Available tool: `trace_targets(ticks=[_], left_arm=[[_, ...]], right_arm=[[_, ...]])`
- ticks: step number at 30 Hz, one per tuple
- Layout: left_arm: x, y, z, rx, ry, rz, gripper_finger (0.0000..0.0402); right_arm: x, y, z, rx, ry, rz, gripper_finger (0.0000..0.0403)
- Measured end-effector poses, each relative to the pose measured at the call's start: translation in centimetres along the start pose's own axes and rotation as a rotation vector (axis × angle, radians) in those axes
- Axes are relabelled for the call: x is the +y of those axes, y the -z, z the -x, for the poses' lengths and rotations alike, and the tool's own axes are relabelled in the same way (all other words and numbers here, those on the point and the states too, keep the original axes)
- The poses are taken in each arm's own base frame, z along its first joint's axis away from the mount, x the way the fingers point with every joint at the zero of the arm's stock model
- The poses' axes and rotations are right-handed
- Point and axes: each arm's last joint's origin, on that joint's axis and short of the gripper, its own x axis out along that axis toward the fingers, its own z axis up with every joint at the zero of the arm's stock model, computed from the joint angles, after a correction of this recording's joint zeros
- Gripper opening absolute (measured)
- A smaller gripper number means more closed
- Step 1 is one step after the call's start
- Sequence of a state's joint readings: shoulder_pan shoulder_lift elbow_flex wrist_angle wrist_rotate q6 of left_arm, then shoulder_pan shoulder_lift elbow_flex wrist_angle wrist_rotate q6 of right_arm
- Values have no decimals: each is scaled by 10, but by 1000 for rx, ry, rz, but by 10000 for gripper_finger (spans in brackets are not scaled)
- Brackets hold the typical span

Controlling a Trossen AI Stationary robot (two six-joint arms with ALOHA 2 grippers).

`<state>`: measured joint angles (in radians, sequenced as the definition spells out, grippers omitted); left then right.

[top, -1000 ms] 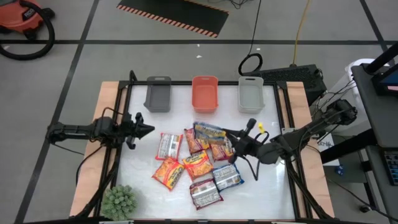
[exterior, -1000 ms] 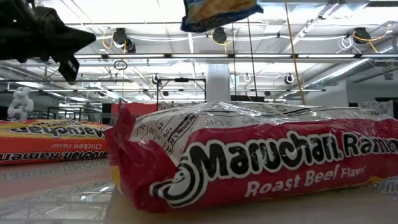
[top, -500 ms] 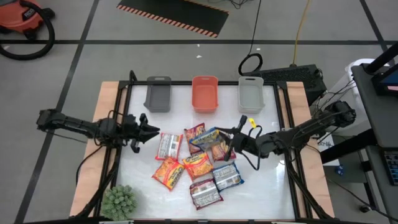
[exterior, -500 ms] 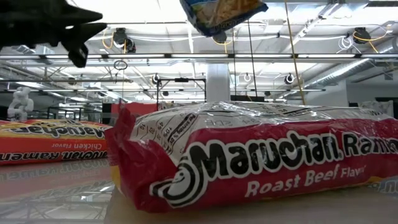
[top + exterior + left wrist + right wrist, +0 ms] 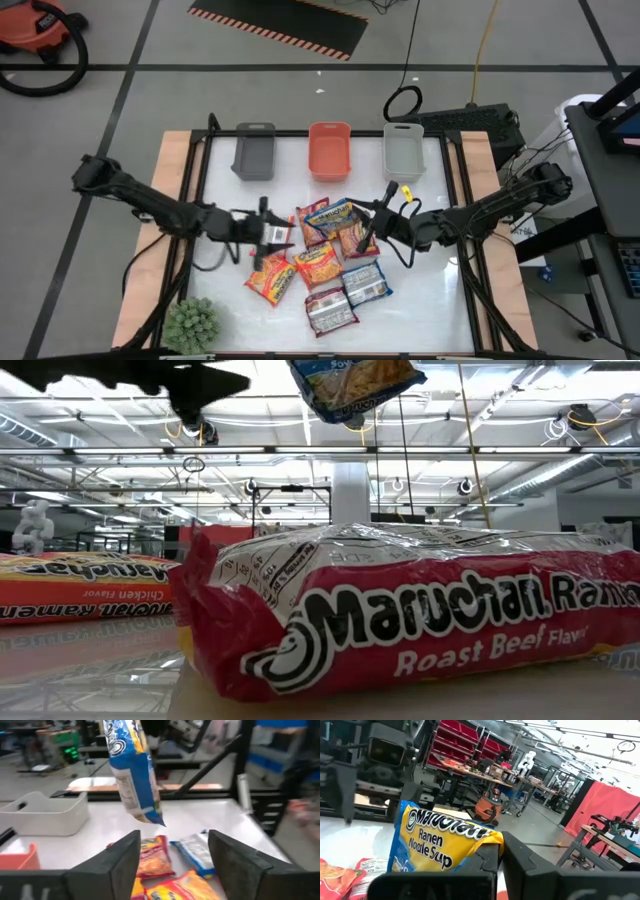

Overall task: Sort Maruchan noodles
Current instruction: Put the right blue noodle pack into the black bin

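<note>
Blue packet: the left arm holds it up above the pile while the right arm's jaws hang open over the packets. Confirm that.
Wrong arms. The right gripper is shut on the blue packet, as the right wrist view shows, and lifts it above the pile. The left gripper is the one with open jaws over the packets, seen in the left wrist view.

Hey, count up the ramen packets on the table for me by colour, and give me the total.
Orange-yellow packets: 3
Red-and-silver packets: 3
Blue-and-yellow packets: 2, one held up by the right gripper
Total: 8 packets that show from above.
</note>
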<state>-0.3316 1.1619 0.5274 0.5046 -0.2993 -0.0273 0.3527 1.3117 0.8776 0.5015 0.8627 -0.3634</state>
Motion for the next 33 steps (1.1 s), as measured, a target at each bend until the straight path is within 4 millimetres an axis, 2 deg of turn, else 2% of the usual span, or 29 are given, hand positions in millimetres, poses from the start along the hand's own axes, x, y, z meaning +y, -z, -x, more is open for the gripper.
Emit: trace_targets(ticks=[6, 12, 26, 33], left_arm=[[-6, -11, -31, 10, -98, 4, 279], [-7, -17, -44, -17, -120, 52, 283], [10, -19, -50, -48, -190, 105, 283], [9, -16, -48, 11, -117, 86, 283]], right_arm=[[1, 2, 0, 14, -8, 9, 0], [1, 1, 0, 11, -5, 2, 0], [1, 2, -2, -40, -91, -73, 0], [5, 1, 3, -45, -113, -47, 0]])
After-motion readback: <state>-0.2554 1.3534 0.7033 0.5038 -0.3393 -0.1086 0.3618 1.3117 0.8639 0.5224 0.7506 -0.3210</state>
